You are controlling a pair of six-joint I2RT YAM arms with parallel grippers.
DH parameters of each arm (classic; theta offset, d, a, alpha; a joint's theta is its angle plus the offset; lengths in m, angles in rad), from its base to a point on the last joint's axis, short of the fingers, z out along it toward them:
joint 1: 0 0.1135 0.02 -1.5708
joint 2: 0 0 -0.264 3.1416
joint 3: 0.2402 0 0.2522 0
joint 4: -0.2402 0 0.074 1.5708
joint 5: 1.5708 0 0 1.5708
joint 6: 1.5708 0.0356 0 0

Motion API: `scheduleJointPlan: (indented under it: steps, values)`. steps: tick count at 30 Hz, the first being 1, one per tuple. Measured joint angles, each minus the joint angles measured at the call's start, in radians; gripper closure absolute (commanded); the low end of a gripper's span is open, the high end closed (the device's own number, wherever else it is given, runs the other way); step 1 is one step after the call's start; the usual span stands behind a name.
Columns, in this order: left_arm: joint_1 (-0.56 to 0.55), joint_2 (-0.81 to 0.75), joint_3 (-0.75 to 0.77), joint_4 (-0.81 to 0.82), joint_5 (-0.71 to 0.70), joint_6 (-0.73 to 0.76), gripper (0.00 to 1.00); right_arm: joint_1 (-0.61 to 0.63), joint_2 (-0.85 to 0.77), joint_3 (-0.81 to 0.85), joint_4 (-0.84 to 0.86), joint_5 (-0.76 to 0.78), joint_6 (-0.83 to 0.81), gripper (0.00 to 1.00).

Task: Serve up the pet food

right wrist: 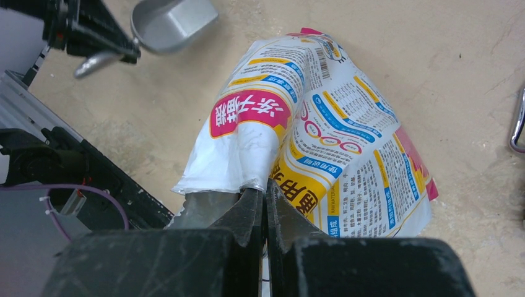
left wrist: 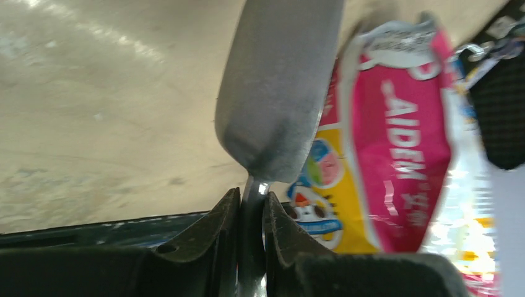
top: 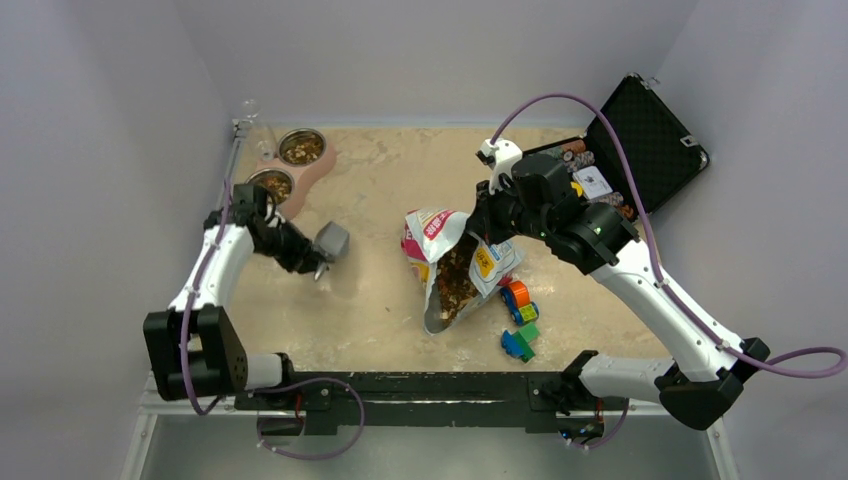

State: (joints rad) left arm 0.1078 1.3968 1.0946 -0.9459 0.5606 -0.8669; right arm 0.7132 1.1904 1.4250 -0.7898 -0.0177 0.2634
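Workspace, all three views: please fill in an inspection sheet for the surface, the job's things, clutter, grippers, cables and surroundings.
Surface: beige tabletop, mottled with darker patches.
Job's things: crinkly white, yellow and red pet food bag lies open, brown kibble showing inside; pink double feeder, both its steel bowls holding brown food.
Clutter: coloured toy blocks beside the bag; open black case with poker chips.
Grippers: left gripper shut on grey metal scoop; right gripper shut on the bag's edge.
Cables: purple cable arcs over the right arm.
Surroundings: plain pale walls.

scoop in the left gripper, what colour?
Plain grey, no pattern. The scoop shows best in the left wrist view, its handle pinched in the left gripper.
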Motion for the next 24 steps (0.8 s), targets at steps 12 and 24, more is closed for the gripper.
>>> scheduleJointPlan:
  steps: [12, 24]
  values:
    - [0.019, -0.581, -0.529, 0.133, -0.184, 0.044, 1.00, 0.000, 0.000, 0.000, -0.004, 0.000, 0.000, 1.00]
    - [0.023, -0.576, -0.522, -0.014, -0.348, -0.126, 0.85, 0.000, -0.007, 0.000, -0.014, 0.000, 0.000, 1.00]
